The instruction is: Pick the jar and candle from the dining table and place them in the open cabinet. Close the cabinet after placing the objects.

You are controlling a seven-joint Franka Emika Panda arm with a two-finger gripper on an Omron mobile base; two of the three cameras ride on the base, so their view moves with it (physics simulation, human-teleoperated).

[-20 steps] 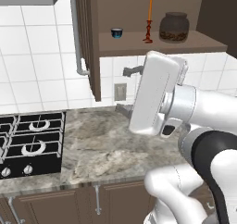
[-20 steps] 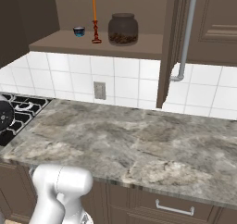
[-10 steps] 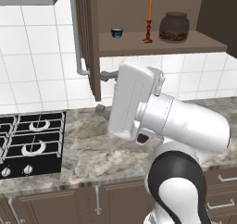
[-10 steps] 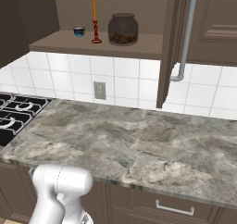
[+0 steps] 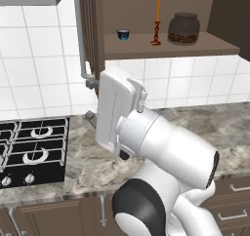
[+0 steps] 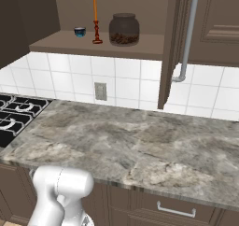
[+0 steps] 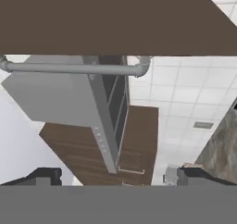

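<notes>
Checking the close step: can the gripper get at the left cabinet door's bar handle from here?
Probably yes. The jaws stand open and empty, and the gripper faces the silver bar handle of the left cabinet door with nothing between them.

- You see the jar [image 5: 183,29] on the shelf inside the open cabinet [image 5: 171,46], with the candle [image 5: 157,21] just to its left.
- A small cup [image 5: 123,34] stands further left on that shelf, apart from the candle.
- Below the cabinet lies the countertop [image 6: 140,145]; the hob [image 5: 29,149] sits at its left end.
- The claw [image 7: 115,177] points at the cabinet door's bar handle [image 7: 78,69].
</notes>
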